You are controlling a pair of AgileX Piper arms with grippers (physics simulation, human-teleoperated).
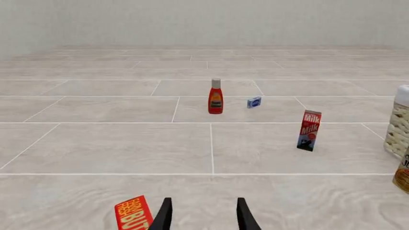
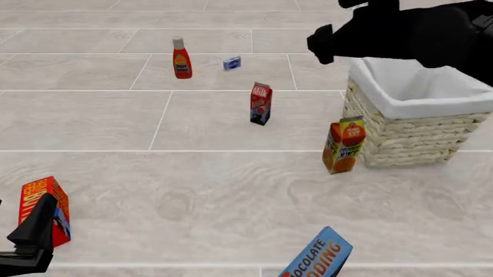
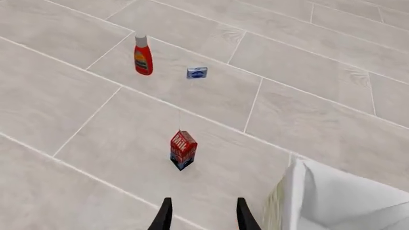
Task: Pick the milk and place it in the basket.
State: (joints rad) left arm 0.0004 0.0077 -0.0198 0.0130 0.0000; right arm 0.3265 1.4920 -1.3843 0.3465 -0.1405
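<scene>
The milk (image 2: 260,104) stands upright on the tiled surface, a red and dark blue carton with white lettering, left of the basket (image 2: 400,130). In the right wrist view the milk (image 3: 183,150) lies ahead of my right gripper (image 3: 203,218), which is open and empty, and the basket's white liner (image 3: 326,196) shows beside it. The right arm (image 2: 408,34) hangs high over the basket's far left corner. My left gripper (image 1: 203,218) is open and empty, low at the near left. From there the milk (image 1: 309,130) stands far off.
An orange juice carton (image 2: 343,145) stands against the basket's near left corner. A ketchup bottle (image 2: 182,57) and a small blue box (image 2: 232,63) stand beyond the milk. A red butter box (image 2: 46,210) sits by the left gripper, and a chocolate pudding box (image 2: 317,257) lies at the near edge.
</scene>
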